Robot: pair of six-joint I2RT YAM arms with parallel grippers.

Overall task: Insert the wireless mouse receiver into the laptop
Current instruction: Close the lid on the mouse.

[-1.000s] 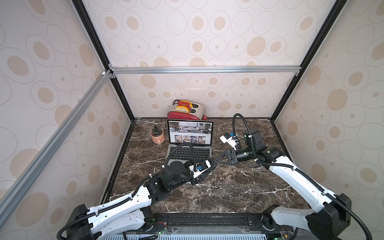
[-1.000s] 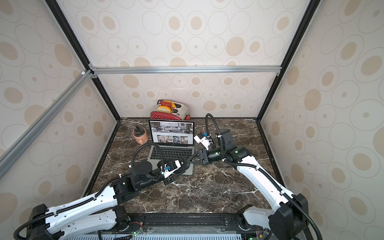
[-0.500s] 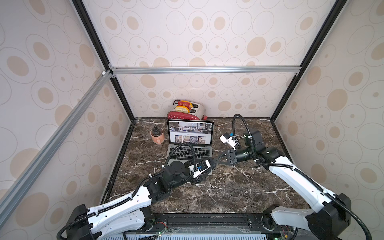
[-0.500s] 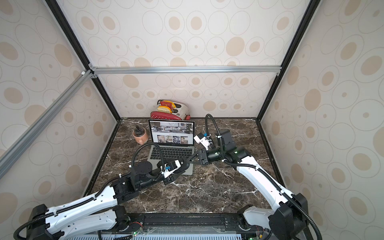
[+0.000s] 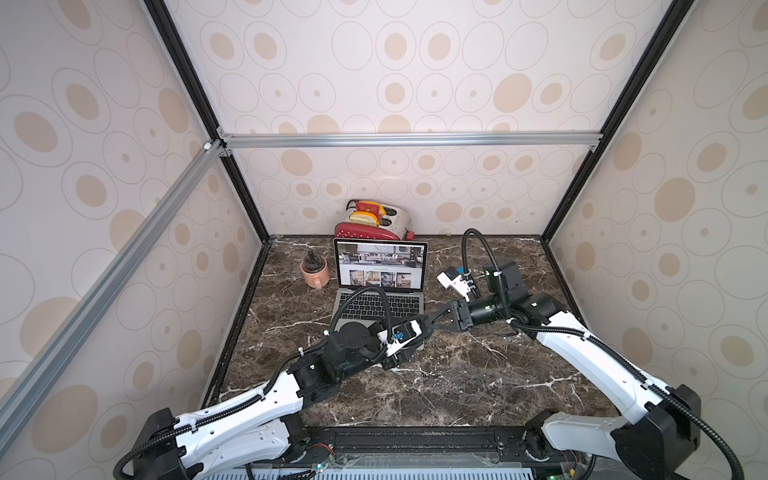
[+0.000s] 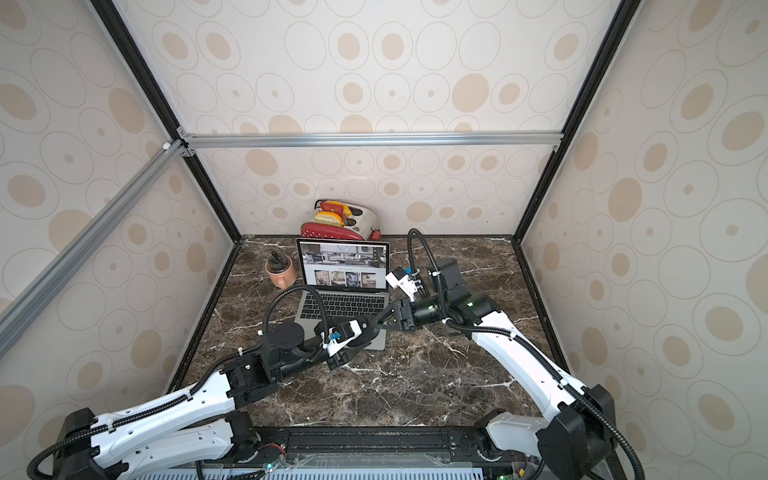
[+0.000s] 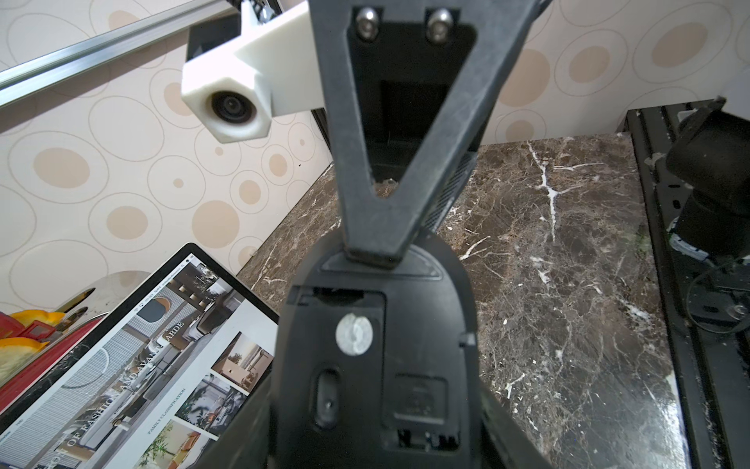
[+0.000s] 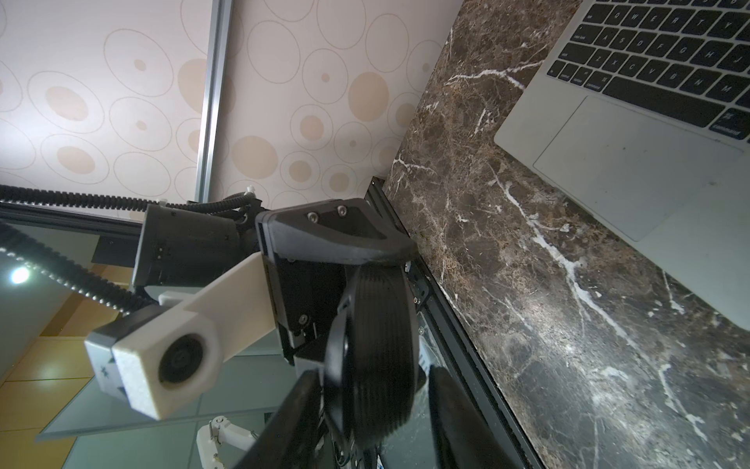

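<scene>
Mid-frame, L gripper (image 5: 417, 332) clamps mouse (image 7: 377, 357); R gripper (image 5: 429, 326) jaws apart astride it. Receiver extraction prob. pending; needs precise R pinch.

the right gripper (image 5: 430, 324) moved its open jaws slightly left, closer in over the tip of the black mouse (image 7: 422, 349).

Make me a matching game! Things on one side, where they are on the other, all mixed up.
1 slim silver-grey laptop
2 small pink cup
3 red and silver toaster
4 black computer mouse

A held by the left gripper
B against the back wall
C just beside the laptop
D open and switched on

Pairs: 1-D, 2-C, 3-B, 4-A
</scene>
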